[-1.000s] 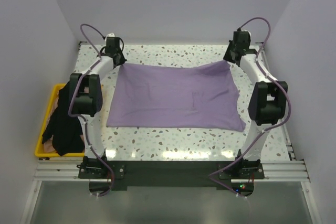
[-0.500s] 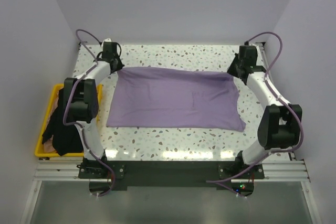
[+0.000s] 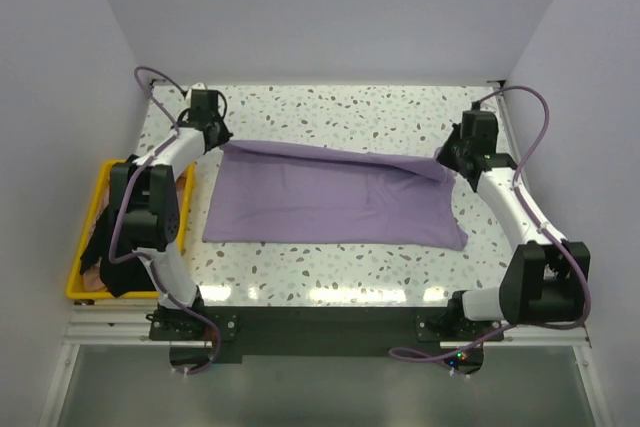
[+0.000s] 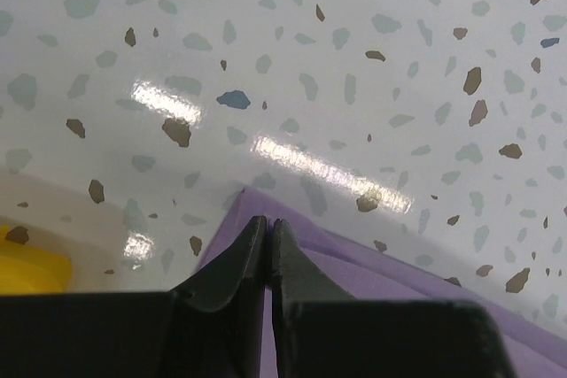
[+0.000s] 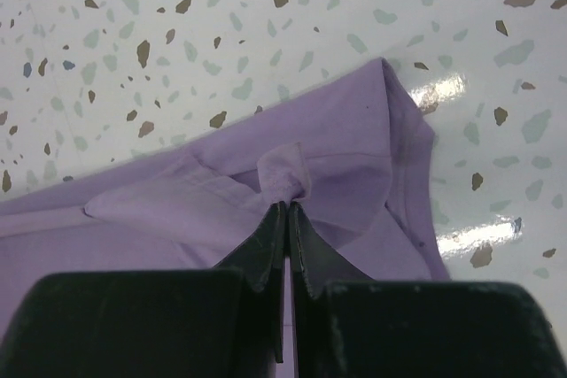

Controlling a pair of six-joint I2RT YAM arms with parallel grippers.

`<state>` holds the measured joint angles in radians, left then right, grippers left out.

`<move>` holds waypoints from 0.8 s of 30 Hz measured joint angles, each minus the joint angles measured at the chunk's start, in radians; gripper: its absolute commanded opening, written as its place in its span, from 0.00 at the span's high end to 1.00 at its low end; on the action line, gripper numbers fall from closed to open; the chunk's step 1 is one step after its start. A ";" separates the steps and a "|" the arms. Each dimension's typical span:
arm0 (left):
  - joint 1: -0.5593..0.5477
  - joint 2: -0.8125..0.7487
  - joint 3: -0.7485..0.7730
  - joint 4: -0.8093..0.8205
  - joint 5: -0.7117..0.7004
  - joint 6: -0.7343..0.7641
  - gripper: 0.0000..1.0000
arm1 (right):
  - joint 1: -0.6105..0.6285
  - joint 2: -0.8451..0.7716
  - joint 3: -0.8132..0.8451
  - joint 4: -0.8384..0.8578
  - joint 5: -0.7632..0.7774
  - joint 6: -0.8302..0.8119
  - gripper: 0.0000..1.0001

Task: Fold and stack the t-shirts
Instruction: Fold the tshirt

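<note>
The lavender t-shirt lies spread on the speckled table, its far edge folded toward the front. My left gripper is shut on the shirt's far left corner. My right gripper is shut on a bunch of fabric at the far right corner. The black t-shirt hangs over the yellow crate at the left edge.
The crate stands off the table's left side, beside the left arm. White walls close the cell at the back and sides. A black rail runs along the near edge.
Both grippers have moved toward the front with the shirt's far corners, dragging the far edge over the shirt. The shirt looks shorter front to back.
</note>
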<state>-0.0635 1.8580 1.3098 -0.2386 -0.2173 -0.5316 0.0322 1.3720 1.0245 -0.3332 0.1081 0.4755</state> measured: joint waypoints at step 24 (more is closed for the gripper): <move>0.001 -0.165 -0.234 -0.014 -0.010 -0.052 0.91 | 0.000 -0.198 -0.199 -0.014 -0.047 0.019 1.00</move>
<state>-0.0628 1.6932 1.0760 -0.2527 -0.2276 -0.5835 0.0322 1.1736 0.8253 -0.3477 0.0608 0.4942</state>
